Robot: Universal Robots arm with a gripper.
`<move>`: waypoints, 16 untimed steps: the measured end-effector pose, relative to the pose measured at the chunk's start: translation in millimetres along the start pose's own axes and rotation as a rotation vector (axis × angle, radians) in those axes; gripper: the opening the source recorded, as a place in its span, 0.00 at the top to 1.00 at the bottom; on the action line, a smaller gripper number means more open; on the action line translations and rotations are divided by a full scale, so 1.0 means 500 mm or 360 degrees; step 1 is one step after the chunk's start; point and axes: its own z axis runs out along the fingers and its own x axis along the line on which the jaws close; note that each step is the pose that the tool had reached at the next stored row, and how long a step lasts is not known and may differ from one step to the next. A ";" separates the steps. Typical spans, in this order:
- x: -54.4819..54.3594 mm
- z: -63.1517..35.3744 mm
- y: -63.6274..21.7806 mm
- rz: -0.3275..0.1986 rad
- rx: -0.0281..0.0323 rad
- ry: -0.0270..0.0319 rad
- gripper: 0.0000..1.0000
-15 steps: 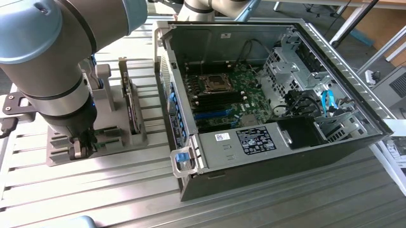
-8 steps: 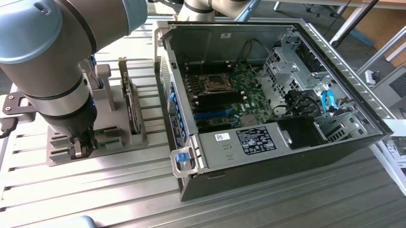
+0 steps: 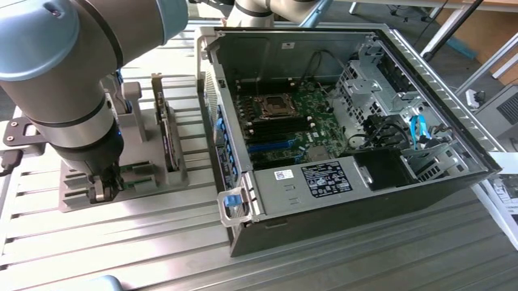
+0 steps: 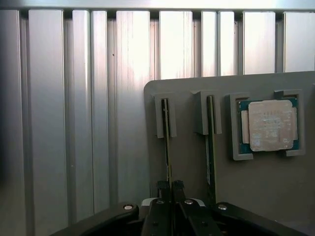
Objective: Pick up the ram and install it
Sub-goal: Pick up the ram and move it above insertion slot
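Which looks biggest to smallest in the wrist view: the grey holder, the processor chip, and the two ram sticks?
1. grey holder
2. processor chip
3. ram at the gripper and second ram stick: both show edge-on as thin strips and look alike, so they are not ranked.

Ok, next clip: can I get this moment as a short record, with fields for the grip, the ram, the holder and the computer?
grip: gripper at the grey holder, jaws closed on the ram
target: ram stands on edge in its slot
neighbours: second stick in the next slot, untouched; beyond it the processor in its pocket
case: computer case open, on the exterior view's right, motherboard exposed
progress: ram in the holder, not installed
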 end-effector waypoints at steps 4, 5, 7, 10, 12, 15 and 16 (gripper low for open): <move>0.000 -0.004 0.000 0.0000 -0.00004 0.00015 0.86; 0.000 -0.006 0.000 0.0000 -0.00003 0.00017 0.86; 0.000 -0.008 0.000 0.0000 -0.00003 0.00018 0.86; 0.000 -0.012 0.000 0.0000 -0.00003 0.00019 0.86; 0.000 -0.015 0.000 0.0000 -0.00002 0.00018 0.86; 0.000 -0.019 0.001 0.0000 -0.00005 0.00020 0.86; -0.001 -0.021 0.001 0.0000 -0.00003 0.00019 0.86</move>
